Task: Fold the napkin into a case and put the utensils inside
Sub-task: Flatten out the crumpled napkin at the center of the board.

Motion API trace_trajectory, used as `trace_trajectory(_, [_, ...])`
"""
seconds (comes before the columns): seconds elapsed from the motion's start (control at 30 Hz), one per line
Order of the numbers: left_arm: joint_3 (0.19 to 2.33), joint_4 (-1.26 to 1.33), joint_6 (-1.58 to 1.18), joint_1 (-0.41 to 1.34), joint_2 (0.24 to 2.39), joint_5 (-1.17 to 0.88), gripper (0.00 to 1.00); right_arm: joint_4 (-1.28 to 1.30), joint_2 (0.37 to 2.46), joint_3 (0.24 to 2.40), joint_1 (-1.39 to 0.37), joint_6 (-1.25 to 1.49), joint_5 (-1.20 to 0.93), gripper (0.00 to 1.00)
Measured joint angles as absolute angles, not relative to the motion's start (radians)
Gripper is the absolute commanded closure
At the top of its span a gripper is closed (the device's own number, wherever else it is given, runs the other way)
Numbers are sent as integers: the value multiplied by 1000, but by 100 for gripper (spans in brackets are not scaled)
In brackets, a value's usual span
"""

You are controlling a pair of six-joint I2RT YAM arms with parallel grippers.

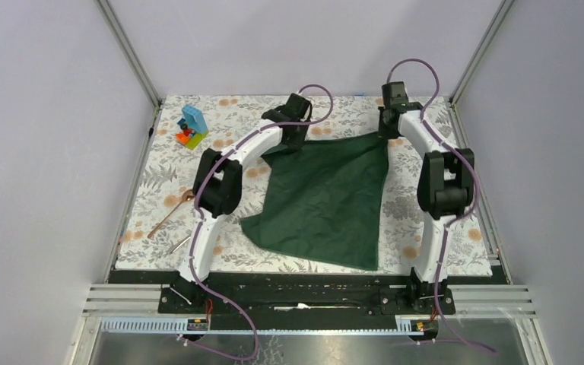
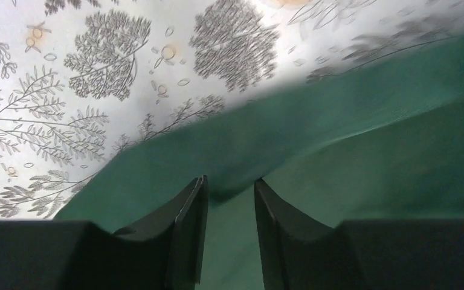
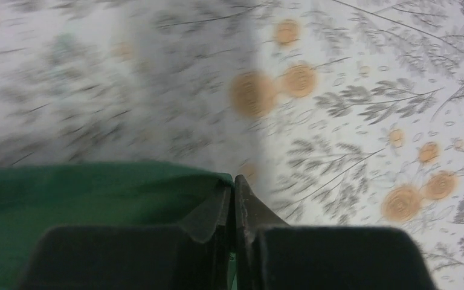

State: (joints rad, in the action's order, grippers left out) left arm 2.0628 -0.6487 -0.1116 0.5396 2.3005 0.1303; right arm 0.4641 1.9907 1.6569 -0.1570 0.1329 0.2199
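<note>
The dark green napkin [image 1: 327,198] lies spread as one loose sheet in the middle of the table, and no case is in view. My left gripper [image 1: 296,141] is at its far left corner. In the left wrist view the left gripper [image 2: 230,181] is open, its fingers apart over the napkin [image 2: 350,121]. My right gripper [image 1: 387,131] is at the far right corner. The right wrist view shows the right gripper [image 3: 233,180] shut on the napkin [image 3: 96,193] at its edge. Two utensils lie at the left: a spoon [image 1: 171,213] and a second piece [image 1: 180,245] nearer the front.
A colourful toy block stack [image 1: 192,127] stands at the back left. The floral table covering [image 1: 426,220] reaches the metal frame rails [image 1: 133,57] on both sides. The left arm's elbow [image 1: 217,186] hangs between the utensils and the napkin.
</note>
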Motion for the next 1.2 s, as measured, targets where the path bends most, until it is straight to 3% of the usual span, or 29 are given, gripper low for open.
trace_trajectory(0.03, [2077,-666,-117,535,2333,142,29,509,2067,1726,-127,123,226,47])
trace_trajectory(0.07, [2077,-680,-111,530,2341,151,25,545,2132,1787,-101,112,242,29])
trace_trajectory(0.17, [2067,-697,-130,515,2310,178,17,636,2249,1909,-46,81,302,13])
trace_trajectory(0.27, [1965,-662,-159,501,2171,202,17,757,2320,2035,-25,86,351,8])
trace_trajectory(0.37, [1811,-603,-204,482,1992,198,16,801,2289,2018,-32,118,356,4])
trace_trajectory(0.53, [1554,-421,-349,415,1816,83,18,689,2015,1676,-44,213,186,0])
trace_trajectory(0.77, [1306,-96,-688,324,1893,-111,24,439,1630,1349,-46,368,-150,0])
trace_trajectory(0.9, [1304,65,-871,326,1997,-165,44,347,1575,1261,-46,418,-264,0])
trace_trajectory(1.13, [1304,208,-1042,346,2103,-182,46,329,1528,1169,-46,443,-309,0])
trace_trajectory(1.2, [1304,230,-1057,352,2105,-175,52,324,1516,1169,-46,443,-309,0])
